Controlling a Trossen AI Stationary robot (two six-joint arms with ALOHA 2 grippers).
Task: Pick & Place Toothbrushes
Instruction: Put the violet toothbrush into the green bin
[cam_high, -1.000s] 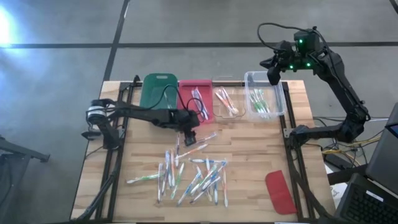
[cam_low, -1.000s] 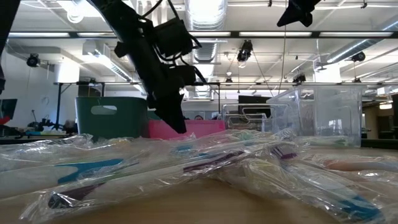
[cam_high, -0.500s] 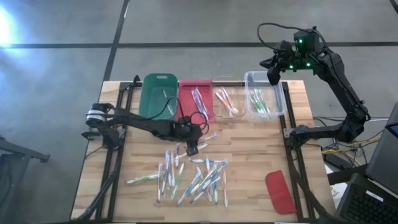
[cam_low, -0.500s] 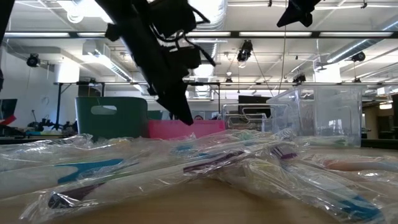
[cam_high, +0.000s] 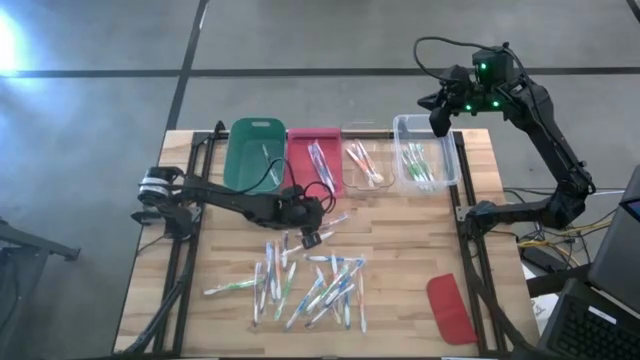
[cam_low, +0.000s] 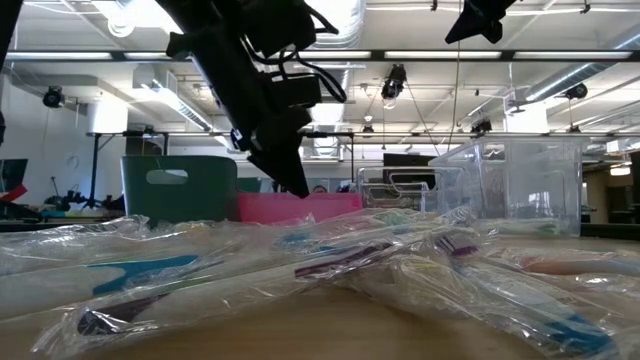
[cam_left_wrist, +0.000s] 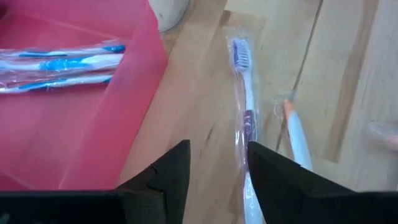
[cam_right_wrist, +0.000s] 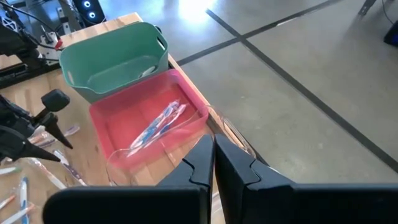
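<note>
**benchwatcher:** Left gripper (cam_high: 311, 238) sits mid-frame in the high view, just above the loose pile of toothbrushes (cam_high: 305, 283) that fills the lower middle of the wooden table (cam_high: 400, 250). Its wrist view shows the two fingers (cam_left_wrist: 166, 177) spread with a gap between them, nothing pinched. One purple toothbrush (cam_left_wrist: 244, 118) in clear wrap lies on the wood next to the right finger, beside the red bin (cam_left_wrist: 74, 118).

**tabletop_tom:** And the other arm?

**benchwatcher:** Right gripper (cam_high: 440, 118) hangs at the upper right, over the top edge of the clear bin (cam_high: 425, 165), fingers pressed together, holding nothing.

**tabletop_tom:** Anything sorted already?

**benchwatcher:** Yep. Along the top of the table, left to right: a green bin (cam_high: 250, 155), the red bin with blue brushes (cam_left_wrist: 59, 65) inside, a second clear bin (cam_high: 365, 165) with pink ones, then the clear bin with green ones. A flat red lid (cam_high: 450, 308) lies lower right, well apart from the pile. From the low view, wrapped brushes fill the whole foreground.
</note>
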